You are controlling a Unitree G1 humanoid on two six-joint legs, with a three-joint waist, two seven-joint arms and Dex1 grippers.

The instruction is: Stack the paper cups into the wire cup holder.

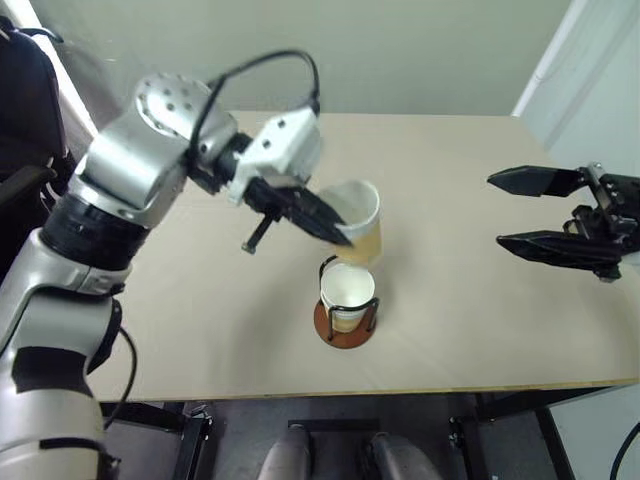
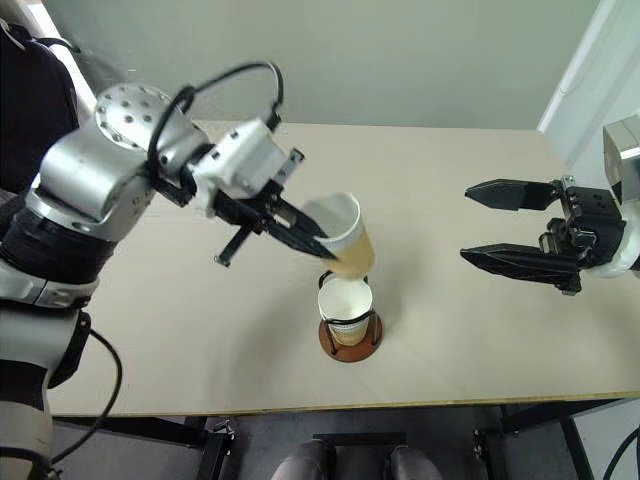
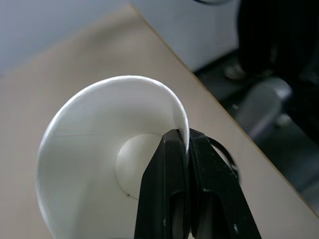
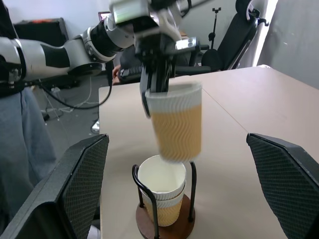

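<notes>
On the left, left gripper (image 2: 318, 240) clenched on the rim of a paper cup (image 2: 345, 238), one finger inside and one outside, as seen in the left wrist view. Cup held in the air, tilted, tan ribbed outside, white inside, its bottom just above the holder.

In the middle of the pale table (image 2: 450, 330), near the front edge: wire holder (image 2: 349, 332) with a round reddish-brown base and thin black loops. Inside it, nested cups (image 4: 163, 191), upright, white rims showing above the wire. Two rims visible in the right wrist view.

On the right, right gripper (image 2: 512, 226) released, fingers spread wide, grasping nothing, pointing toward the holder from well apart, above the table.

Beyond the table's far side in the right wrist view, office chairs (image 4: 234, 35) and a person's leg in grey (image 4: 22, 149).
</notes>
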